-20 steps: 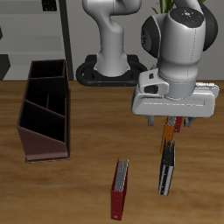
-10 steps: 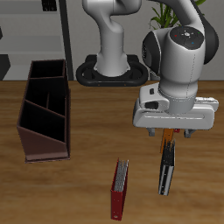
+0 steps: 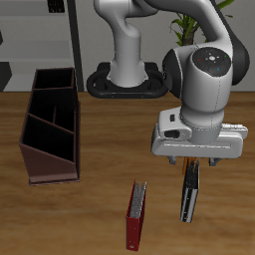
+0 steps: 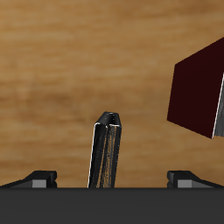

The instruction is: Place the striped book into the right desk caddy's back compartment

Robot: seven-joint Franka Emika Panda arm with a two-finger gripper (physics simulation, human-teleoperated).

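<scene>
No writing can be read on anything. In the exterior view the desk caddy [image 3: 52,125] shows bare compartments. The striped book [image 3: 189,191] stands upright near the table's front edge, well apart from the caddy, beside the red book [image 3: 135,215]. The gripper [image 3: 193,162] has sunk lower over it than half a second ago.

In the wrist view the striped book [image 4: 106,150] rises between wide-spread fingertips [image 4: 41,176], untouched, near the red book [image 4: 198,94].

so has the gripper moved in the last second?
Yes. The gripper has dropped lower over the striped book, which sits where it was on the table.
</scene>
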